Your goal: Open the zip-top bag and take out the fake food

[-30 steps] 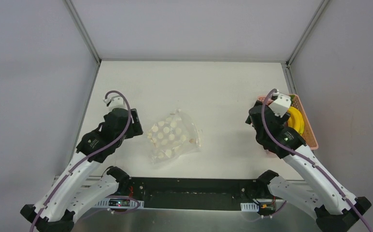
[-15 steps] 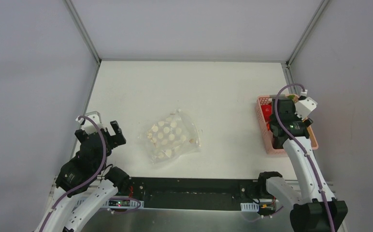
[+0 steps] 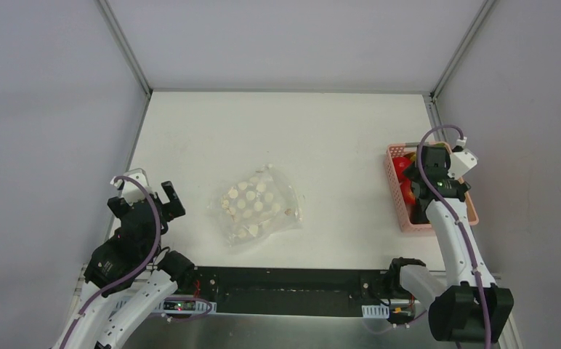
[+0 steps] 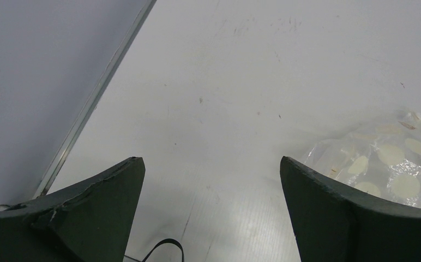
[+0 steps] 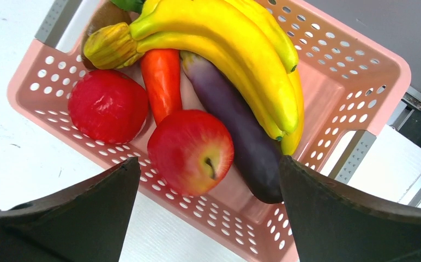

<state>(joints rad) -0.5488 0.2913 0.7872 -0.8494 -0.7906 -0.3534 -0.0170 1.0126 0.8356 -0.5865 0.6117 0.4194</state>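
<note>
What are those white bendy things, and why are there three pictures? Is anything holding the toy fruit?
Those are two robot arms, a left arm and a right arm, bolted at the near edge of a table. Each one ends in a claw that can pinch.

The big picture comes from a camera up above, looking down on both arms. The other two come from small cameras on the wrists, so the dark wedges at the bottom are the claw's own fingers.

The left claw is open over bare table. The dotted bag lies flat to its right.

The right claw is open above a pink basket. In the basket are bananas, an apple, a tomato, an eggplant and an orange piece.

Neither claw holds anything.
</note>
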